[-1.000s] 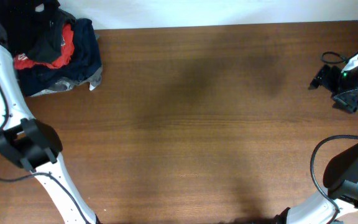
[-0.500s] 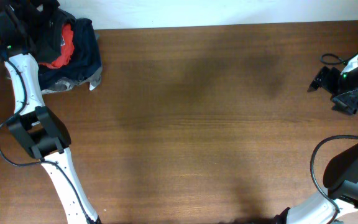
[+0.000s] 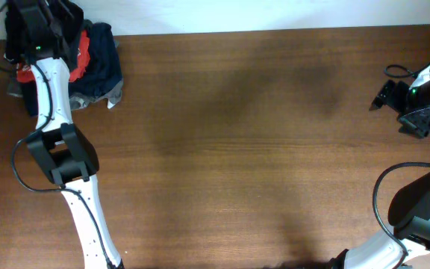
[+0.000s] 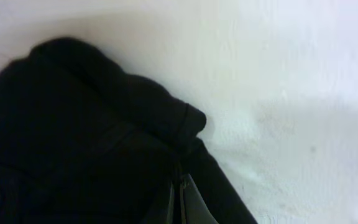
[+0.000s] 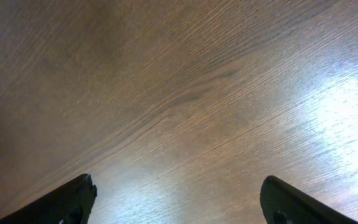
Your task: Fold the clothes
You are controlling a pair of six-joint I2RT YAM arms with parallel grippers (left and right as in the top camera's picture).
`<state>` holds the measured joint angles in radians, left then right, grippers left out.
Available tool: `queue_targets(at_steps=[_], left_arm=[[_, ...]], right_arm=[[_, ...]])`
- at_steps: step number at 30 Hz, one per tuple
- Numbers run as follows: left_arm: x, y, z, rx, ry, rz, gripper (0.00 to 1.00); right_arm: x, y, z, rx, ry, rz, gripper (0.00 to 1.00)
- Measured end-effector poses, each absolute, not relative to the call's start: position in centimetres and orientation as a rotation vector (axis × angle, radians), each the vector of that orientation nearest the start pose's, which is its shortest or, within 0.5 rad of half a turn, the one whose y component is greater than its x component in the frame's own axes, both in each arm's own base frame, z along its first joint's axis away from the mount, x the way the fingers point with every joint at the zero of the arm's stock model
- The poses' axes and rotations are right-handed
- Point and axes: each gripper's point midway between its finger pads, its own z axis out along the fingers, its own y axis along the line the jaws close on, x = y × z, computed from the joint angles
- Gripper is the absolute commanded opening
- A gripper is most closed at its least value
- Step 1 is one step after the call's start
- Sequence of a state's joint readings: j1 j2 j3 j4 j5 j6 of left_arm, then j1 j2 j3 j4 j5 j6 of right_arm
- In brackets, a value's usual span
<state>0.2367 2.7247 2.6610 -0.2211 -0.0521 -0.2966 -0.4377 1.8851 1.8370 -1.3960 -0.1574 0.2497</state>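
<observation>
Grip: left jaws clamped on T-shirt atop garment pile; lift slowly clear. Right jaws wide, empty.

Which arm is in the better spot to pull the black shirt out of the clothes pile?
Left. The left tool sits shut against black fabric at the clothes pile in the far left corner. The right tool hangs open over bare table, far across.

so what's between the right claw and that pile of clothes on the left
Nothing. In the overhead view the wooden table is bare all the way from the right claw across to the clothes pile.
</observation>
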Motion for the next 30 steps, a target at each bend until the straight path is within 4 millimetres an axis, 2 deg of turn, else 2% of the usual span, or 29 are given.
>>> queue_targets(at_steps=[6,15,17,21,25,27,30], left_arm=[[71.9,17.0,17.6,-0.528,1.865,-0.001,0.01],[71.9,12.8,15.6,-0.468,1.974,-0.012,0.02],[71.9,12.5,15.5,-0.459,1.979,-0.007,0.12],[71.9,12.8,15.5,-0.446,1.981,0.006,0.41],[71.9,12.8,16.4,-0.436,1.969,0.004,0.64],[71.8,13.1,17.5,-0.421,1.958,0.016,0.73],[71.6,13.7,18.5,-0.394,1.957,0.044,0.78]], right_arm=[[35.6,-13.7,17.1,0.994,2.823,0.217,0.89],[35.6,-13.7,17.1,0.991,2.824,0.216,0.89],[35.6,-13.7,17.1,0.99,2.824,0.217,0.89],[35.6,-13.7,17.1,0.99,2.825,0.216,0.89],[35.6,-13.7,17.1,0.989,2.825,0.216,0.89],[35.5,-13.7,17.1,0.989,2.825,0.216,0.89],[35.5,-13.7,17.1,0.989,2.825,0.216,0.89]])
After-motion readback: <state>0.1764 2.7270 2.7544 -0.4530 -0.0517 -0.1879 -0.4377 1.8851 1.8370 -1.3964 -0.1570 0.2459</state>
